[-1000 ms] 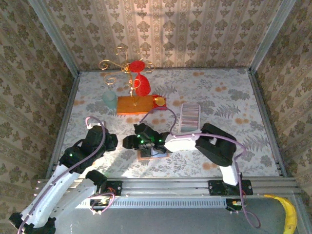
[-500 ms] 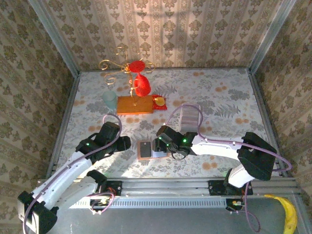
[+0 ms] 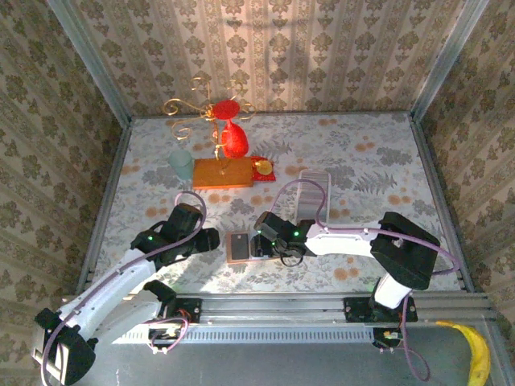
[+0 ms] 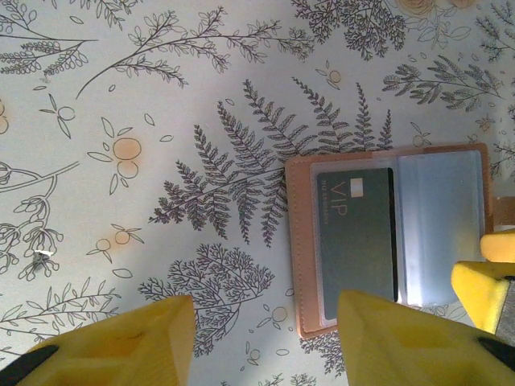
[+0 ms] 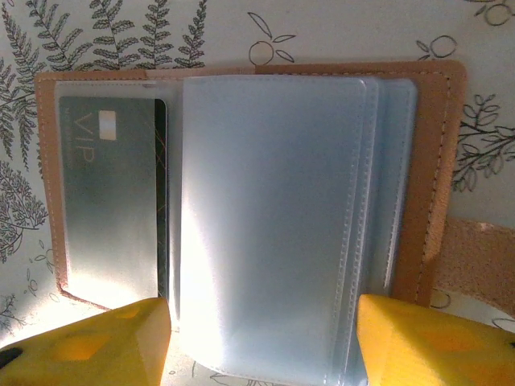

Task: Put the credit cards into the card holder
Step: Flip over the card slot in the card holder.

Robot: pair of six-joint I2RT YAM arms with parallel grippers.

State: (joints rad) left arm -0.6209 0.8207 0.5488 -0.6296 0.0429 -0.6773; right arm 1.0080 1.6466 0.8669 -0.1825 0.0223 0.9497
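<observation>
The tan card holder [image 3: 240, 247] lies open on the floral table near the front. One grey VIP card [image 4: 355, 234] sits in its left pocket [image 5: 109, 203], and clear plastic sleeves [image 5: 273, 217] fan over the right half. My left gripper [image 3: 211, 240] is open just left of the holder, and the holder's left edge lies under one of its yellow fingers [image 4: 402, 342]. My right gripper [image 3: 261, 241] hovers open over the sleeves with nothing between its fingers [image 5: 438, 338]. More credit cards [image 3: 313, 190] are stacked in a long white tray.
The white tray [image 3: 301, 211] stands behind the right arm. At the back left are an orange wooden block [image 3: 223, 173] with a gold stand and red object [image 3: 232, 137], and a pale cup [image 3: 182, 166]. A banana [image 3: 476, 354] lies off the table.
The right gripper pulled back off the holder to the right, then edged left again. The left gripper came forward and right, close to the holder's left edge. The holder now lies open with a card showing.
</observation>
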